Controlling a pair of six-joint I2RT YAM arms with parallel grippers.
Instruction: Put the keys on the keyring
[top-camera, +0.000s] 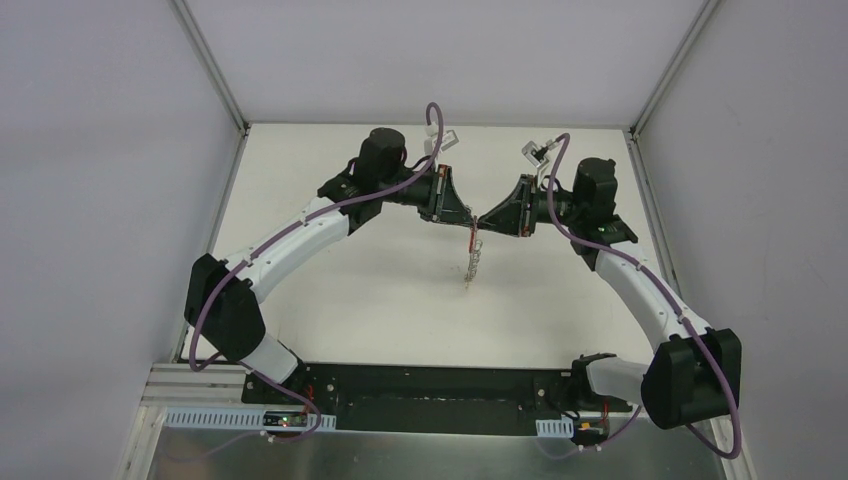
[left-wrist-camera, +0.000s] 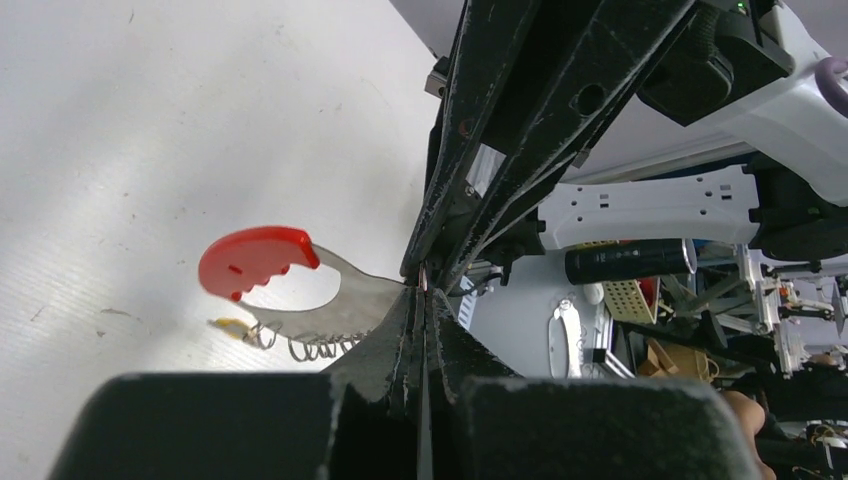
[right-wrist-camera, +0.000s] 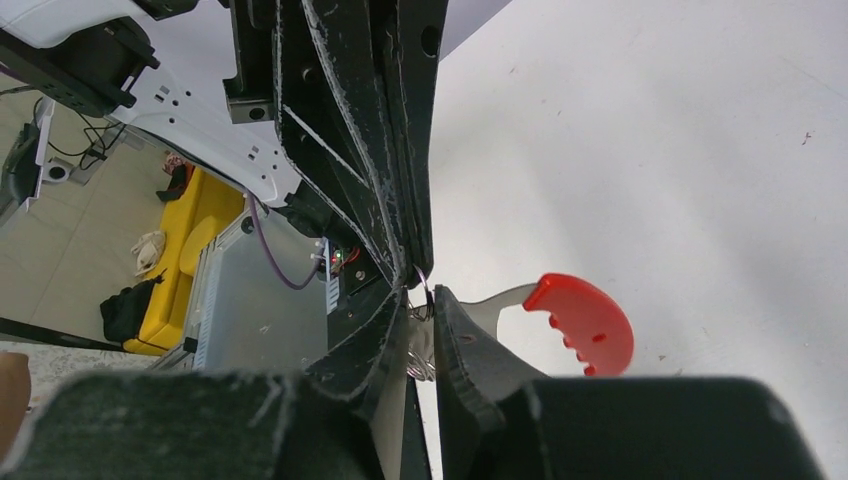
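Both arms are brought together over the middle of the bench (top-camera: 380, 290), fingertips meeting tip to tip.

Left hand (left-wrist-camera: 420, 300): fingers are closed to a thin slit. What is pinched in it cannot be told.

Right hand (right-wrist-camera: 422, 300): fingers are drawn in to a narrow gap. Silver metal of the bunch is seen in that gap, so a grip on the keys (top-camera: 470, 262) is recorded.

In the top view the keys are seen as a short row running from the meeting fingertips toward the arm bases. Whether the far end of the row touches the bench cannot be told.

The strap (left-wrist-camera: 350, 298) is seen curving out sideways from the fingertips, its red end (left-wrist-camera: 255, 258) clear of both hands. The rings and the yellow-headed key (left-wrist-camera: 232, 323) are seen just below the strap.
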